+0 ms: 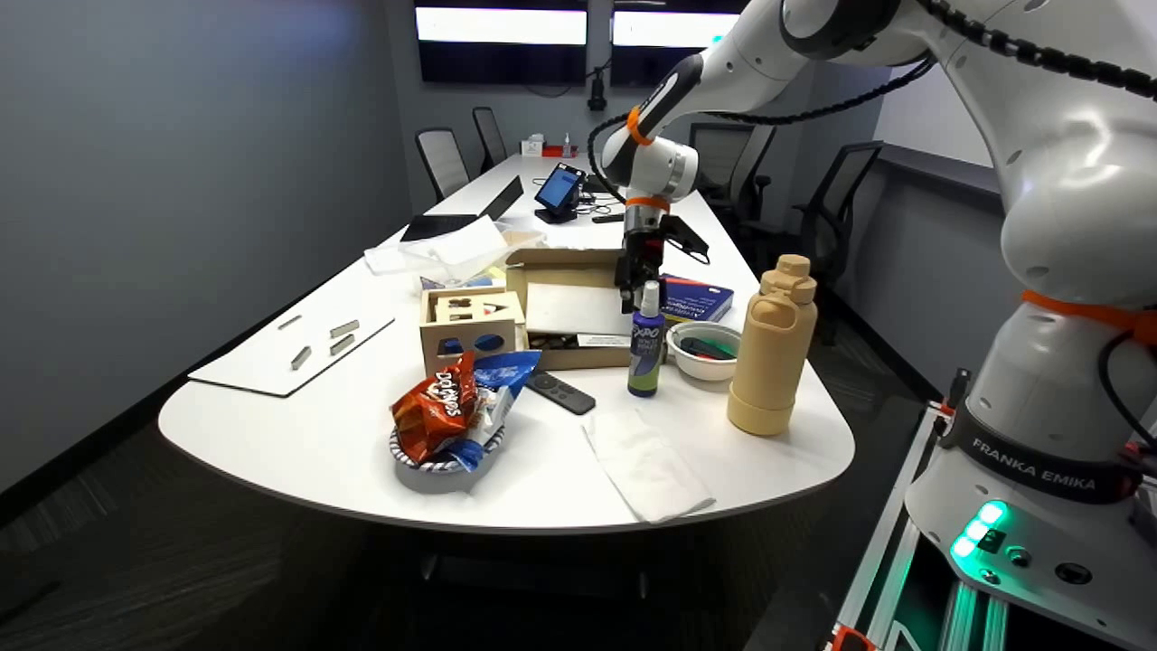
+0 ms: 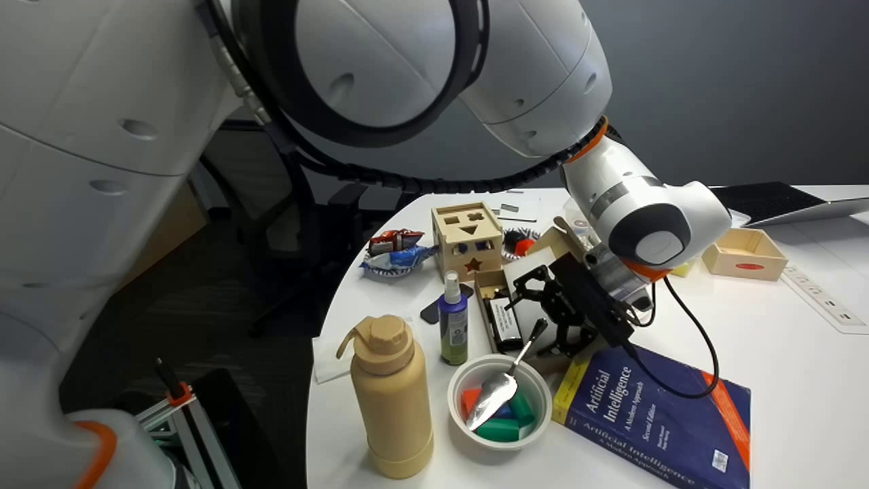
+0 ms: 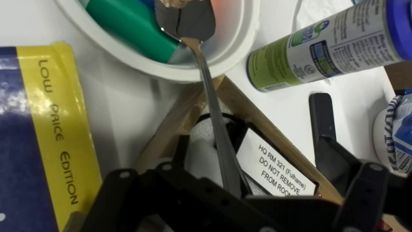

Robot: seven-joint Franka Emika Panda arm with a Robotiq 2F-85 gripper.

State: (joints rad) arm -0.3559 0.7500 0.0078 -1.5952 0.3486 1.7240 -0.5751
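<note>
Utensil (image 2: 493, 397) silver; bowl (image 2: 502, 445) white; blocks (image 2: 499, 430) green, red, blue; tool (image 3: 255, 140) black; book (image 2: 655, 407) blue, yellow-edged, orange-striped.

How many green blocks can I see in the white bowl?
2, in an exterior view: one green block near the white bowl's front rim, and another green block up and to its right. More may be hidden beneath the metal utensil's blade.

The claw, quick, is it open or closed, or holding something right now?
Claw: open, holding nothing; the silver utensil near it isn't gripped.
</note>
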